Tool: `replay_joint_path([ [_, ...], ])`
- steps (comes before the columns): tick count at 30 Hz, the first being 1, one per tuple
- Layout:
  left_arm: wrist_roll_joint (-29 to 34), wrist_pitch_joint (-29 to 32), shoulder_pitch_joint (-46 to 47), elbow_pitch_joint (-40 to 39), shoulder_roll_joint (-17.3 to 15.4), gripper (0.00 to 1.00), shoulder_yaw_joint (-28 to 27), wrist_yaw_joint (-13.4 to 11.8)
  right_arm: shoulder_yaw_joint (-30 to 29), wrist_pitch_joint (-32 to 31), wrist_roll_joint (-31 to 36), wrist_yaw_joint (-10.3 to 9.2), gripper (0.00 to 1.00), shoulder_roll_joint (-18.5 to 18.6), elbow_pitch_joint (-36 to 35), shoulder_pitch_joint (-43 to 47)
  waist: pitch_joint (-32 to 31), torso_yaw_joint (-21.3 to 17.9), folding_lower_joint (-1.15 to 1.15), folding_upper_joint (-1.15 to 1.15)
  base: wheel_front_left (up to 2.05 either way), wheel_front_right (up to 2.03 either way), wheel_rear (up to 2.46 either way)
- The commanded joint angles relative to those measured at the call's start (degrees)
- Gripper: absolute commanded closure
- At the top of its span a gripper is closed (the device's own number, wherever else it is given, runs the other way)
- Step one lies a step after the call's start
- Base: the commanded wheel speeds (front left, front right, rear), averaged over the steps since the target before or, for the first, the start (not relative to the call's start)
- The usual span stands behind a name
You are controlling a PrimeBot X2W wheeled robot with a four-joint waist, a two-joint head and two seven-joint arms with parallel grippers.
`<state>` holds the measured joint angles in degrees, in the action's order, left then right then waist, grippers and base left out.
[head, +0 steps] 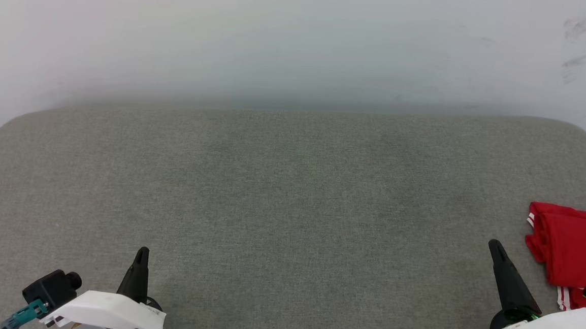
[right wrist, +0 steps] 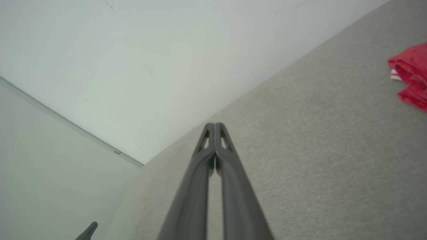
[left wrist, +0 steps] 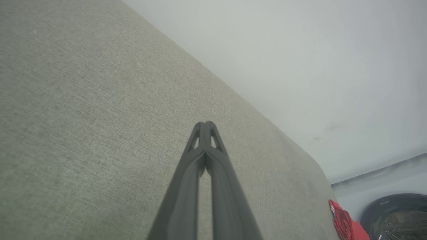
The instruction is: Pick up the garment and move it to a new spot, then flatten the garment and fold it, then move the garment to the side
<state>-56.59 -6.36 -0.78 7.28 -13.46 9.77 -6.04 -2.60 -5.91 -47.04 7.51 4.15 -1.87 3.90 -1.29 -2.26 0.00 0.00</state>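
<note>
With both jaws closed and empty, the garment (head: 573, 248) near the desk (head: 290, 210) edge could slide off.

The left claw (head: 141, 255) and right claw (head: 494, 246) each have two long, dark, tapering fingers (left wrist: 183, 200) with slotted tips, on glossy white wrist shells (head: 106, 313). A black block (head: 51, 287) with a teal fitting (head: 24, 315) adjoins the left.

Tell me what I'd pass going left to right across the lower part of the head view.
Shut, dark-fingered left claw → shut, dark-fingered right claw → red fabric garment with red-white striped trim, at the right edge.
</note>
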Motion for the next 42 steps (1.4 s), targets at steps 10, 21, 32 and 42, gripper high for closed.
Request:
replay_joint_path([
  [10, -7.0, 2.1, 2.3, 0.8, 1.6, 1.0, -3.1, 2.6, -0.1, 0.6, -9.0, -0.01, 1.0, 0.6, 2.4, -3.0, 0.2, 0.3, 0.0, 0.0, 0.0, 0.0, 0.0],
  [21, -12.8, 3.9, 3.3, 1.9, 3.1, 1.0, -5.4, 4.8, -0.4, 0.8, -16.4, -0.01, 1.0, 0.6, 4.9, -4.5, 0.4, 0.6, 0.0, 0.0, 0.0, 0.0, 0.0],
  [32, -17.4, 5.5, 4.2, 2.8, 4.3, 1.0, -7.3, 6.5, -0.6, 0.9, -22.4, -0.01, 1.0, 0.6, 7.0, -5.7, 0.5, 0.8, 0.0, 0.0, 0.0, 0.0, 0.0],
  [42, -21.7, 6.9, 4.8, 3.7, 5.6, 1.0, -9.0, 8.2, -0.9, 1.0, -27.8, -0.01, 1.0, 0.6, 9.0, -6.7, 0.7, 1.1, 0.0, 0.0, 0.0, 0.0, 0.0],
])
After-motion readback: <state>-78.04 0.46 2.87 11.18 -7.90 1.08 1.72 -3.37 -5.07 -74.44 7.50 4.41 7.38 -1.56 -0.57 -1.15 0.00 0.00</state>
